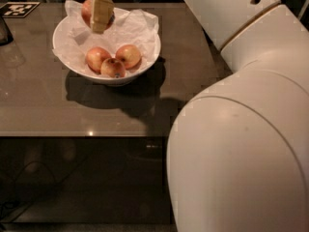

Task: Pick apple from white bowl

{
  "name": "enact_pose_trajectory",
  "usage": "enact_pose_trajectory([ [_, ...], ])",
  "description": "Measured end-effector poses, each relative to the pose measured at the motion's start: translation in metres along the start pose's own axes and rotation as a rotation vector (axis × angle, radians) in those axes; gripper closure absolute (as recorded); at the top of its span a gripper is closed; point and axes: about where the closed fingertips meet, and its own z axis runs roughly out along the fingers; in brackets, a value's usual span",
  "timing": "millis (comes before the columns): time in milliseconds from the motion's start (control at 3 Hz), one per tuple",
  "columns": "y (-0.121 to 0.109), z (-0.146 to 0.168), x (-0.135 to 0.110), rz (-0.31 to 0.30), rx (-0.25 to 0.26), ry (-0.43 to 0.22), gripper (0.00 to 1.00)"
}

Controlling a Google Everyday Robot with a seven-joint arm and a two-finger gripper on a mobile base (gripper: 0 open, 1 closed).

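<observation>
Gripper (100, 19) sits at the top of frame, over the back rim of the bowl (116, 79), clamped on the apple (87, 9) (only the near finger's tan pad (101, 13) shows; the far one is behind the fruit). Apple looks clear of the paper (140, 25) lining and of the three paler apples (112, 67) at the front of the bowl. My read of the step: lift-out. Go straight up, slowly, with no sideways swing until it's above the rim. Hold clamp force constant, since round smooth skin can roll out of a two-point pinch. Check the paper isn't dragging along. The table (43, 105) is hard, so a drop would bruise it.
</observation>
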Motion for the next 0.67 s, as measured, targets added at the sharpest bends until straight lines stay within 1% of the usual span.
enact_pose_trajectory([
  [333, 0.0095, -0.0275, -0.0261, -0.057, 0.034, 0.001, 1.00],
  [667, 0.0099, -0.0316, -0.0272, -0.058, 0.040, 0.000, 1.00],
])
